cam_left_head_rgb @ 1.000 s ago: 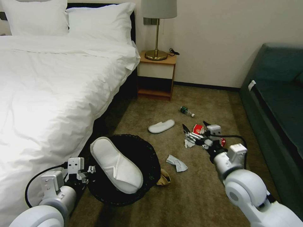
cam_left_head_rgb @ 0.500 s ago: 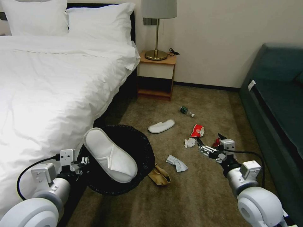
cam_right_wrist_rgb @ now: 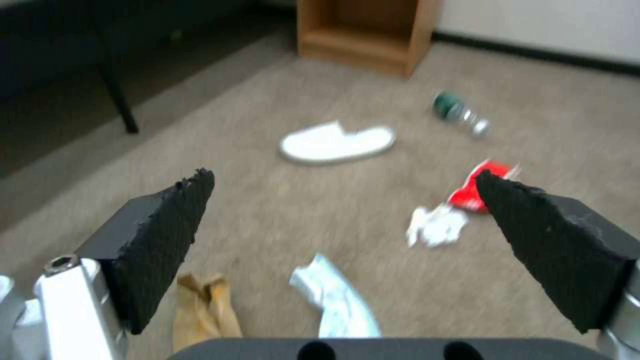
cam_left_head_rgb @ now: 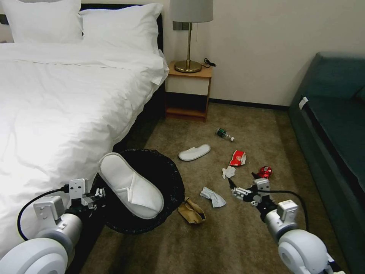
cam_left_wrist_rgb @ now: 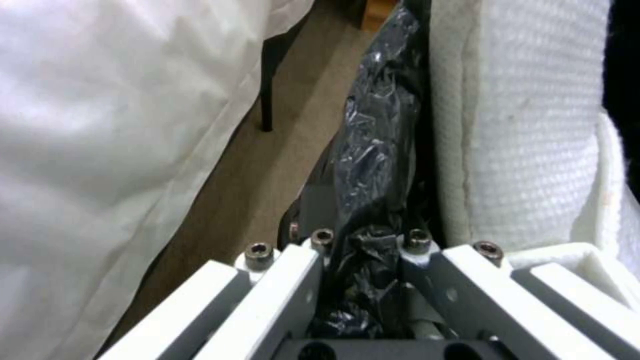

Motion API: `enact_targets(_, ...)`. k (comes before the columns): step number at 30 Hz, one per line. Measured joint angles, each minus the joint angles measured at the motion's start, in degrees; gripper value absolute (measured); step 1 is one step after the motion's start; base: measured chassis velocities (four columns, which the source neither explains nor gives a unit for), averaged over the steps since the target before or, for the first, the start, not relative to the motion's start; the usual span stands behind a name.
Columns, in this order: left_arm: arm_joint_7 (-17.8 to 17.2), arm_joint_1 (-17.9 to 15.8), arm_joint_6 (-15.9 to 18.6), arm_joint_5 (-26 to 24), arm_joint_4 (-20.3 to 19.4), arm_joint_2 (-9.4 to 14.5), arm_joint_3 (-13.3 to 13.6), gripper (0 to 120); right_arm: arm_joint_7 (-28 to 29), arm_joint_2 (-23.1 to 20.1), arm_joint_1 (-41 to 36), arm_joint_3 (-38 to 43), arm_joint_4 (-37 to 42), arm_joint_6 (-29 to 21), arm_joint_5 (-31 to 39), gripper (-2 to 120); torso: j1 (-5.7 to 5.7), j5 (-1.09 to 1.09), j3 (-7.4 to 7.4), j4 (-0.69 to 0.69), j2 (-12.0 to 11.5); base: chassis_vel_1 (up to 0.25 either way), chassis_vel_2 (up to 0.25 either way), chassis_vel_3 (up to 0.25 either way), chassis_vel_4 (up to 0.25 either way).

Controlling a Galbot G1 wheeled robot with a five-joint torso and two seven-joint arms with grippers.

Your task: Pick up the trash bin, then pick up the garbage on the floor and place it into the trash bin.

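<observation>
Holding the trash bin [cam_left_head_rgb: 167,190] by its bag-lined rim, the left hand [cam_left_head_rgb: 97,196] is clamped shut on the crinkled black plastic at the robot's lower left, close beside the bed [cam_left_head_rgb: 57,114]. A white slipper [cam_left_head_rgb: 129,186] lies across the bin's mouth, one end propped on the rim right by that hand rather than sunk inside. That looks like the main risk: a tilt or jolt of the bin could tip the slipper back onto the carpet [cam_left_head_rgb: 228,236], and a grip that pinches mostly thin bag could let the rim slide. The right hand [cam_left_head_rgb: 241,186] hangs over the floor with its two dark pads spread wide apart, empty and touching nothing. Around it lies the garbage: a crumpled white tissue [cam_left_head_rgb: 213,196] just ahead, a tan paper bag [cam_left_head_rgb: 192,211] nearer the bin, a smaller tissue [cam_left_head_rgb: 229,172], a red wrapper [cam_left_head_rgb: 238,157], a crushed red can [cam_left_head_rgb: 264,171], a second slipper [cam_left_head_rgb: 194,152] and a small green bottle [cam_left_head_rgb: 224,134] farther off. Closing on carpet pile instead of the flat tissue could make a grasp miss.
</observation>
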Motion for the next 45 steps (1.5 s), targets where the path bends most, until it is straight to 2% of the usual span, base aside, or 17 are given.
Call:
enact_targets(4, 0.0, 0.2, 0.0, -0.3, 0.0, 0.1, -0.5, 2, -2.6, 0.3, 3.1, -2.6, -5.9, 0.0, 0.5, 100, 0.0, 0.01, 0.0, 0.01, 0.0, 0.0, 0.0, 0.0, 0.0)
enact_targets(6, -0.1, 0.5, 0.0, -0.4, 0.0, 0.1, -0.7, 2, -6.0, 0.5, 5.7, -4.6, -10.9, -0.3, 0.9, 100, 0.0, 0.0, 0.0, 0.01, 0.0, 0.0, 0.0, 0.0, 0.0)
enact_targets(10, -0.1, 0.6, 0.0, -0.4, 0.0, 0.1, -0.7, 2, -8.6, 0.9, 6.9, -5.5, -14.2, -0.7, 0.9, 100, 0.0, 0.0, 0.0, 0.01, 0.0, 0.0, 0.0, 0.0, 0.0)
enact_targets(19, 0.1, 1.0, 0.0, -0.2, 0.0, 0.0, -0.1, 2, -14.6, 5.7, 11.0, -8.4, -27.0, -0.2, -0.3, 100, 0.0, -0.01, 0.0, 0.0, 0.0, 0.0, 0.0, 0.0, 0.0)
enact_targets(31, 0.4, 2.2, 0.0, 0.7, 0.0, -0.1, 0.2, 2, -17.8, 13.7, 22.3, -14.3, -41.6, 2.6, -4.6, 100, 0.0, -0.02, 0.01, 0.01, 0.0, 0.0, 0.0, 0.0, 0.0)
enact_targets(37, 0.5, 2.6, 0.0, 1.2, 0.0, -0.3, 0.4, 2, -18.7, 15.9, 24.8, -15.6, -47.2, 3.1, -5.6, 100, 0.0, -0.01, 0.01, 0.01, 0.0, 0.0, 0.0, 0.0, 0.0)
enact_targets(40, 0.7, 3.0, 0.0, 1.4, 0.0, -0.2, 0.3, 2, -19.6, 17.8, 26.7, -16.3, -53.0, 4.2, -7.9, 100, 0.0, 0.0, 0.0, 0.01, 0.0, 0.0, 0.0, 0.0, 0.0)
enact_targets(45, 0.8, 3.1, 0.0, 1.4, 0.0, -0.3, 0.3, 2, -20.1, 19.5, 28.0, -16.4, -58.3, 5.4, -10.8, 100, 0.0, 0.0, 0.0, 0.0, 0.0, 0.0, 0.0, 0.0, 0.0)
